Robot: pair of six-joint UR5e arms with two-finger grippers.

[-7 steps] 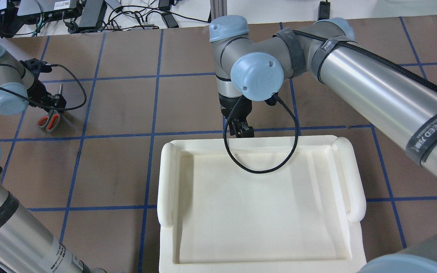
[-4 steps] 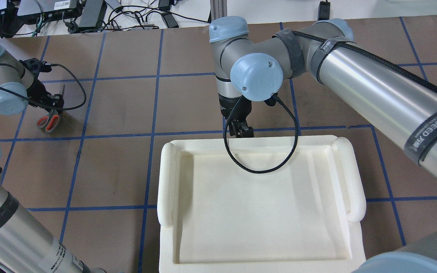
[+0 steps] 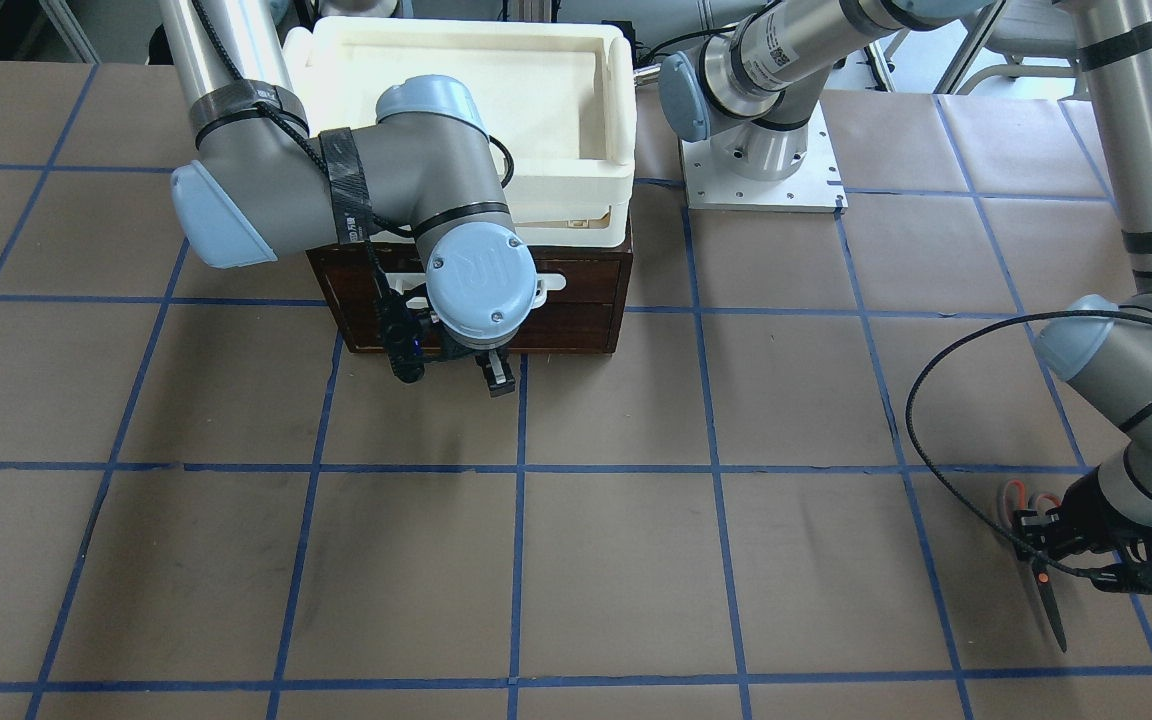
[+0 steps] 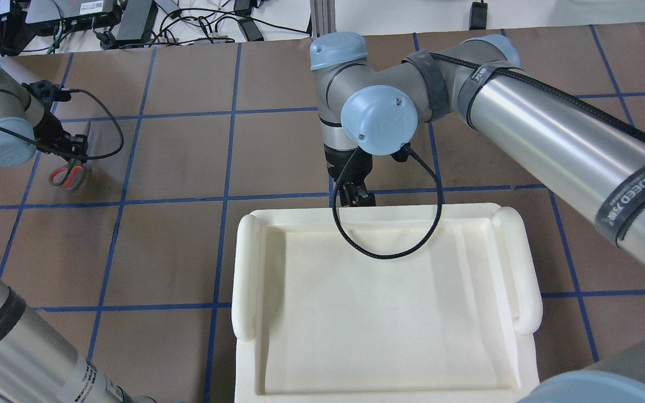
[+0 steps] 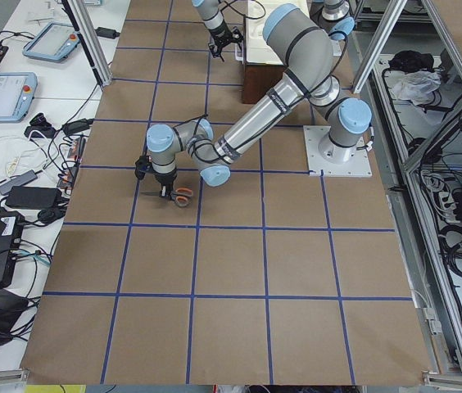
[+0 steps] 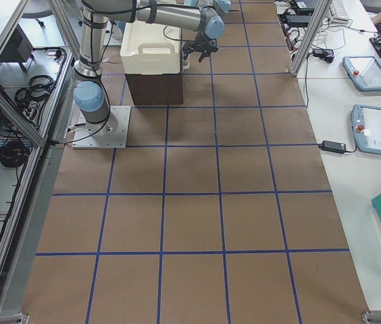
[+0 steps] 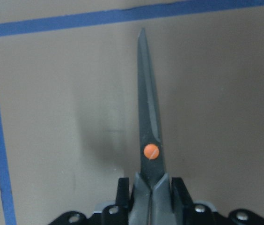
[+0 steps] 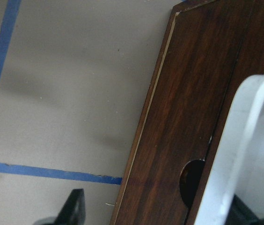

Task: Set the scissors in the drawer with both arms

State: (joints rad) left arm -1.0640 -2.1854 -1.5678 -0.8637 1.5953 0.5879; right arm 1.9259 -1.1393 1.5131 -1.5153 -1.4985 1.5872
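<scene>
The scissors [image 7: 147, 122] are held at the handles' neck by my left gripper [image 7: 150, 188], which is shut on them, blades pointing away over the paper. From overhead their orange-lined handles [image 4: 66, 175] show just below that gripper [image 4: 73, 146] at the table's far left. The front view has the scissors [image 3: 1041, 585] at the lower right. The dark brown drawer [image 3: 576, 300] sits under the cream tray, and none of its inside shows. My right gripper [image 3: 498, 378] hangs open before the drawer front [image 8: 183, 117]. One finger [image 8: 76, 208] is left of the white handle [image 8: 249, 140].
The cream-white plastic tray [image 4: 247, 268] sits on top of the wooden cabinet. A black cable [image 4: 389, 246] loops from the right wrist over the tray's far rim. Blue tape lines grid the brown paper. Cables and power bricks [image 4: 132, 22] lie beyond the table's far edge.
The left gripper has closed on the scissors and risen a little. The right wrist has shifted slightly toward the robot, its gripper still in front of the drawer.
</scene>
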